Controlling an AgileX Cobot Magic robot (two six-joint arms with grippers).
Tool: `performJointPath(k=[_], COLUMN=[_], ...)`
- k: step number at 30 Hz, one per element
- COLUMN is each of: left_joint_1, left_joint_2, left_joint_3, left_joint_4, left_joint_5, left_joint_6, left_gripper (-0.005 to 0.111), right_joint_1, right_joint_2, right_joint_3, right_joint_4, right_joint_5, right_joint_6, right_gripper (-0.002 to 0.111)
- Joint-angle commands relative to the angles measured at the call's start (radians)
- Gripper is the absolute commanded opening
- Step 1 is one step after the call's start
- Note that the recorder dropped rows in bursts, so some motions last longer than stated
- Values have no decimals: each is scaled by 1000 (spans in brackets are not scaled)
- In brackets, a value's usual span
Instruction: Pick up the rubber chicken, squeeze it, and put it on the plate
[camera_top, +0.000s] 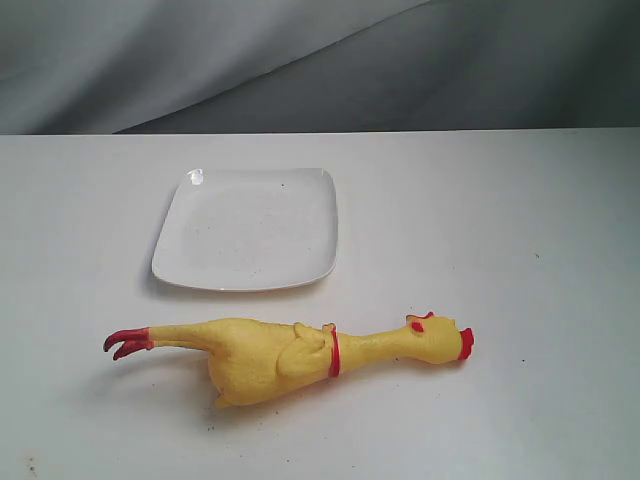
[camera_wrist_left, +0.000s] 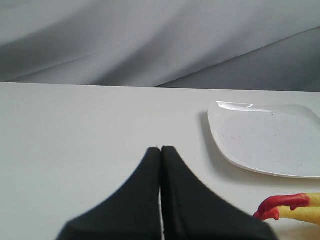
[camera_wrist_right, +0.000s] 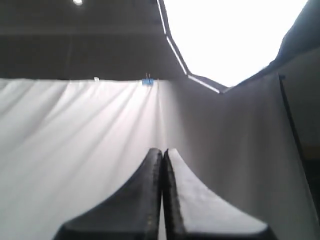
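The yellow rubber chicken (camera_top: 280, 358) lies on its side on the white table, red feet to the left, red beak to the right. Just behind it sits the white square plate (camera_top: 250, 230), with nothing on it. Neither gripper appears in the exterior view. In the left wrist view my left gripper (camera_wrist_left: 160, 148) is shut with nothing in it, well above the table; the plate (camera_wrist_left: 270, 137) and the chicken's red feet (camera_wrist_left: 280, 205) lie off to one side. My right gripper (camera_wrist_right: 162, 150) is shut, holds nothing, and faces the grey backdrop cloth, with no task object in its view.
A grey cloth backdrop (camera_top: 320, 60) hangs behind the table's far edge. The white tabletop (camera_top: 520, 250) stretches to the right of the plate and chicken. A bright ceiling light panel (camera_wrist_right: 235, 35) shows in the right wrist view.
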Motion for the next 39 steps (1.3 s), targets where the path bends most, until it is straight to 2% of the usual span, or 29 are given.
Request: performJointPath(k=[1,2,4,8,12,15,16,19,21,24,26,32,35,39], left_joint_1=[2,2,2,2,2,2,2,2,2,2,2,2,2,2], left_joint_2=[-3,-3,-3,-3,-3,-3,-3,-3,-3,-3,-3,-3,-3,-3], left_joint_3=[4,4,4,4,4,4,4,4,4,4,4,4,4,4], left_joint_4=[-11,-11,-11,-11,-11,-11,-11,-11,-11,-11,-11,-11,-11,-11], left_joint_5=[3,3,3,3,3,3,3,3,3,3,3,3,3,3], left_joint_6=[0,-2,-2,-2,-2,0,0,0,0,-2,-2,0,0,0], left_gripper=[0,0,0,0,0,0,0,0,0,0,0,0,0,0], right_joint_1=[-5,-5,-5,-5,11,72,112,213,295,323,323,323,323,323], right_joint_2=[0,0,0,15,155,334,413,571,709,877,980,1226,1320,1448], right_joint_3=[4,4,-16,-181,-351,-525,-615,-815,-973,-1129,-1186,-1191,-1191,-1191], right_joint_4=[-5,-5,-5,-17,-125,-226,-268,-253,-177,0,98,379,524,580], right_joint_5=[-101,-93,-29,330,503,650,753,1005,1228,1481,1602,1617,1617,1610], right_joint_6=[312,382,395,428,460,460,436,221,-37,-416,-595,-992,-1099,-1141], right_gripper=[0,0,0,0,0,0,0,0,0,0,0,0,0,0])
